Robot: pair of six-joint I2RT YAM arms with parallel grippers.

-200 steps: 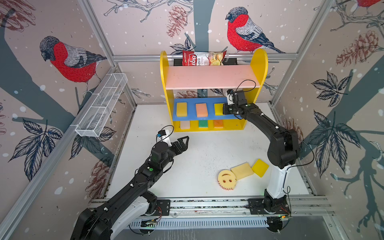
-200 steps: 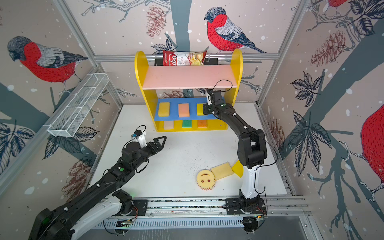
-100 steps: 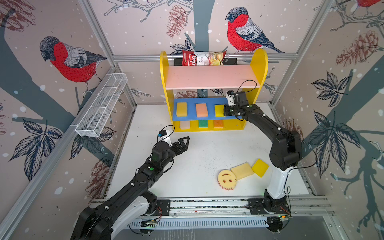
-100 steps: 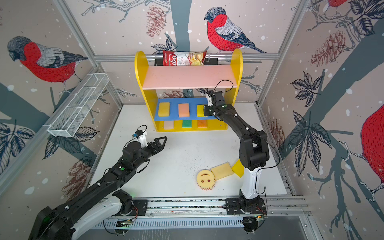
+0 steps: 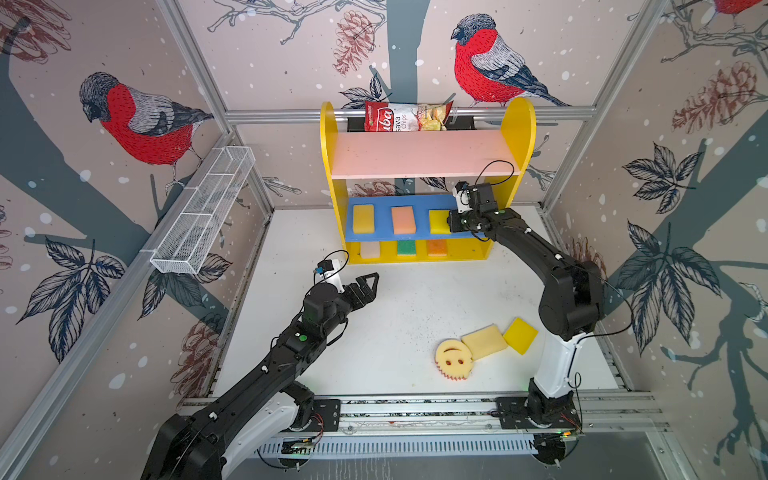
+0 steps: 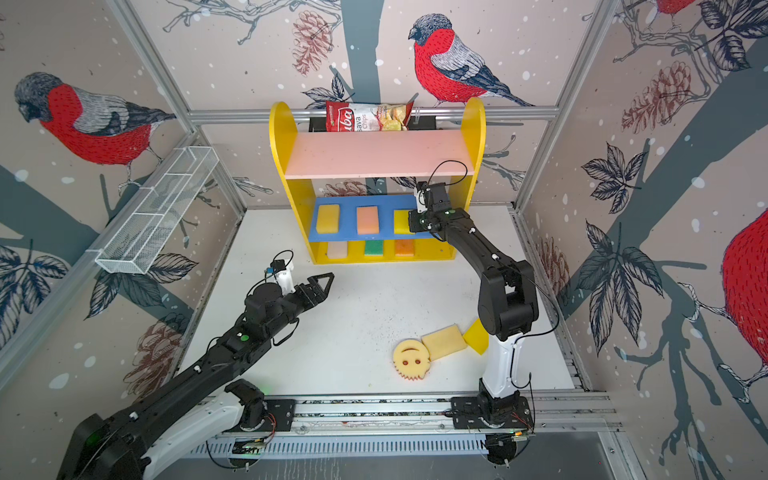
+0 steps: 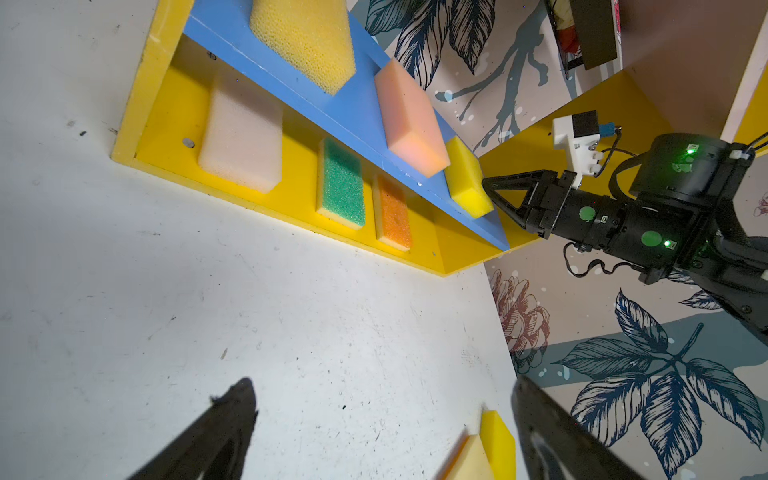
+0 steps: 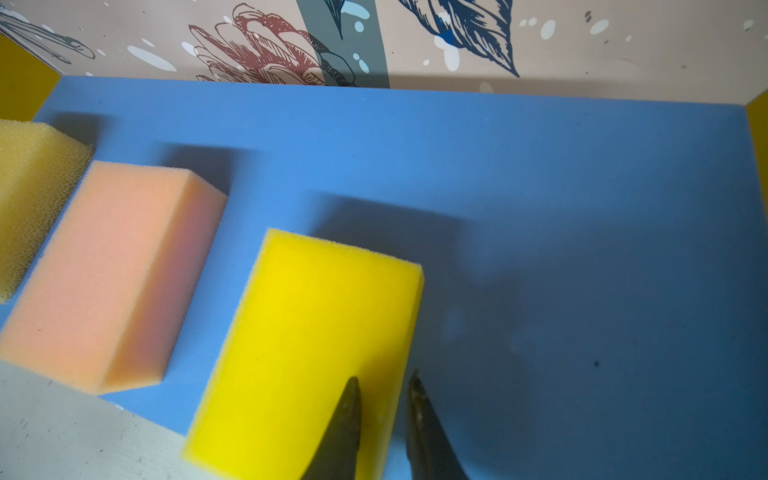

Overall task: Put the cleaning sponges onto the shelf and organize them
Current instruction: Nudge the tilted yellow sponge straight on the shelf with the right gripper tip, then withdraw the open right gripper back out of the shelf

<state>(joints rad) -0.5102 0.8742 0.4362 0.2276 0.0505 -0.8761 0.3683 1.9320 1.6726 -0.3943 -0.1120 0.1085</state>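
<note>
The shelf (image 5: pixel 519 137) stands at the back. On its blue middle board (image 8: pixel 540 166) lie a coarse yellow sponge (image 5: pixel 363 218), a peach sponge (image 5: pixel 403 220) and a bright yellow sponge (image 8: pixel 307 332). My right gripper (image 8: pixel 384 380) is at that yellow sponge's near right corner, its jaws slightly parted astride the edge, and the sponge rests flat and unsqueezed. Cream (image 5: pixel 370 249), green (image 5: pixel 406 248) and orange (image 5: pixel 436 247) sponges sit on the base. A smiley sponge (image 5: pixel 453 359), a cream one (image 5: pixel 484 341) and a yellow one (image 5: pixel 520 335) lie on the table. My left gripper (image 5: pixel 372 286) hovers open mid-table, holding nothing.
A red-and-white chips bag (image 5: pixel 407 117) lies behind the shelf's pink top board (image 5: pixel 415 153). A white wire-mesh rack (image 5: pixel 203 212) hangs on the left wall. The right arm (image 5: pixel 569 299) rises beside the three loose sponges.
The right gripper's jaws have parted a little at the yellow sponge on the blue board. The left arm has not moved.
</note>
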